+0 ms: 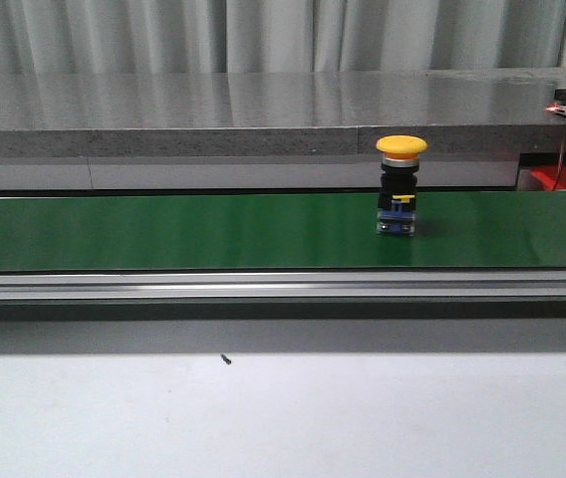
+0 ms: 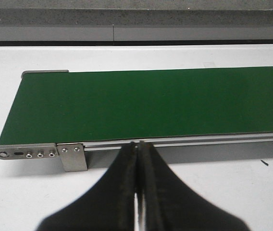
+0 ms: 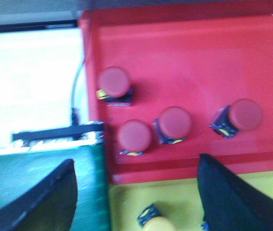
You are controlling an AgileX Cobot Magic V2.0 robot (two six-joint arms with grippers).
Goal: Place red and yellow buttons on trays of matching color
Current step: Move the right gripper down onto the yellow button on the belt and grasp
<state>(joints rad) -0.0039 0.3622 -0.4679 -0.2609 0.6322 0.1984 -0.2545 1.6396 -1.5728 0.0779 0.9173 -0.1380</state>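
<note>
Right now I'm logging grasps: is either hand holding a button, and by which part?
Neither. The left hand is shut on nothing; the right hand is open above the trays. The yellow button stands alone on the belt.

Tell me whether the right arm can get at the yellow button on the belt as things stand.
Probably yes: the yellow button stands upright and alone on the green belt, nothing around it, and the right gripper is open.
</note>
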